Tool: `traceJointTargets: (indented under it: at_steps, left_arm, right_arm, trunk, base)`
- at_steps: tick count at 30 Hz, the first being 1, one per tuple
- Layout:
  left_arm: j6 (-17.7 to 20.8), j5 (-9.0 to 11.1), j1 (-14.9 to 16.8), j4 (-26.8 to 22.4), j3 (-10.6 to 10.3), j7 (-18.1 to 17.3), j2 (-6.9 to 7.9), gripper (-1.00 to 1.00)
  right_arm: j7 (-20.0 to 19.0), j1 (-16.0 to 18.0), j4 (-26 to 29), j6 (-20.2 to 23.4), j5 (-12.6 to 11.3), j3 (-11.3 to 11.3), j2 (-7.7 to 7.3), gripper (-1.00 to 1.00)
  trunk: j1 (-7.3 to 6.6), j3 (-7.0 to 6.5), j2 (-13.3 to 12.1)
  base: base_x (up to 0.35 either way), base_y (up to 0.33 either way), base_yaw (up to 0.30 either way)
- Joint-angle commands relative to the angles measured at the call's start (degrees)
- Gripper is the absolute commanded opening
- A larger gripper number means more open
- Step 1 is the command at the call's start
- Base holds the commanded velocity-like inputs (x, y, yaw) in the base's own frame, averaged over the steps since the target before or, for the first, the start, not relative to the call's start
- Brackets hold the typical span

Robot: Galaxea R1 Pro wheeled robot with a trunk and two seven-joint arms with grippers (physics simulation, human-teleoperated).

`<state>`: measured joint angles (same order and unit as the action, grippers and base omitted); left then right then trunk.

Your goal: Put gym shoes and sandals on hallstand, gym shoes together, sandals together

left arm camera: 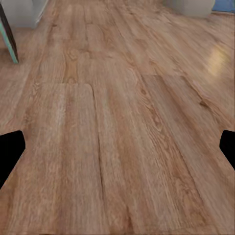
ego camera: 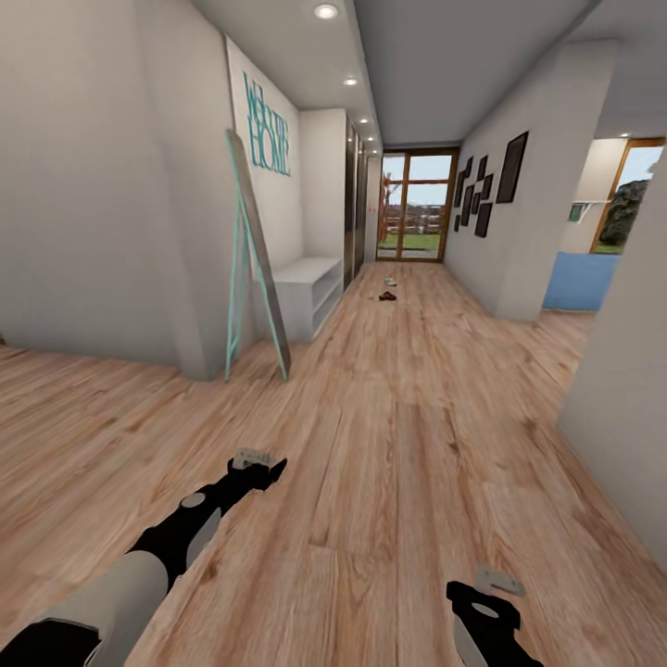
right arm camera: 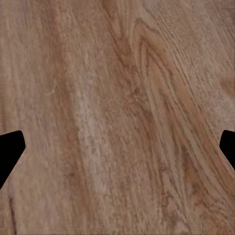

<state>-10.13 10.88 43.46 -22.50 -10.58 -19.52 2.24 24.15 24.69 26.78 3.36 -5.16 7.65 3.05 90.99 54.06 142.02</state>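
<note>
- The head view looks down a long corridor floor (ego camera: pixel 389 435) of light brown wood-grain planks toward a glazed door (ego camera: pixel 419 206) at the far end.
- Far down the corridor, a dark brown sandal (ego camera: pixel 386 296) lies on the planks; just beyond it sits a small pale object (ego camera: pixel 390 282) — too small to tell whether it is a gym shoe.
- Along the corridor's left wall stands a pale grey low bench (ego camera: pixel 306 295) with open shelf tiers; whether anything lies in the tiers cannot be told from here.
- Nearer the robot, a teal-framed mirror (ego camera: pixel 252 264) leans against the wall corner, with a "WELCOME HOME" sign (ego camera: pixel 267 126) on the wall behind it.
- Dark picture frames (ego camera: pixel 486 185) hang on the right wall.
- The left gripper (ego camera: pixel 257 463) reaches forward low over the planks; its wrist view shows the fingertips (left arm camera: pixel 11 154) wide apart at the picture's edges with nothing between them, plus the mirror's teal foot (left arm camera: pixel 10 41) ahead.
- The right gripper (ego camera: pixel 496 588) hangs close over the floor — its wrist view shows only wood grain (right arm camera: pixel 117 117) between widely spread fingertips (right arm camera: pixel 10 152), empty.
</note>
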Motion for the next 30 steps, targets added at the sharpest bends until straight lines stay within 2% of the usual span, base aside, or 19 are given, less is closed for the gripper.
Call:
traceJointTargets:
  at_steps: [1,2,5,8,13,30]
  left_arm:
    - [-0.2,2.8,0.0,0.9,-0.3,2.1,0.12,1.00]
    - [-0.3,5.7,0.0,2.7,-0.2,6.1,0.13,1.00]
    - [-0.5,7.3,0.0,3.7,-0.2,9.4,0.13,1.00]
    - [-0.6,8.1,0.0,4.1,-0.1,10.9,0.05,1.00]
    - [-0.6,8.3,0.0,4.4,-0.2,11.2,-0.03,1.00]
    - [-0.6,8.5,0.0,4.4,-0.2,11.3,-0.05,1.00]
  right_arm:
    - [0.1,0.0,0.1,0.3,-0.3,0.0,0.03,1.00]
    - [0.1,0.0,0.1,0.2,-0.2,0.0,0.03,1.00]
    - [0.1,0.0,0.1,0.2,-0.3,0.1,0.07,1.00]
    - [0.1,0.0,0.1,0.1,-0.7,0.3,0.09,1.00]
    - [0.1,0.0,0.1,0.1,-0.9,0.5,0.04,1.00]
    - [0.1,0.0,0.1,0.1,-0.9,0.0,0.04,1.00]
  trunk:
    - [0.02,0.06,0.0]
    - [0.02,0.06,0.0]
    - [0.02,0.06,0.0]
    - [0.02,0.06,0.0]
    - [0.02,0.06,0.0]
    - [0.02,0.39,0.0]
  base:
    - [0.348,0.000,0.000]
    - [0.348,0.000,0.000]
    - [0.348,0.000,0.000]
    - [0.348,0.000,0.000]
    - [0.348,0.000,-0.106]
    - [0.348,-0.016,-0.255]
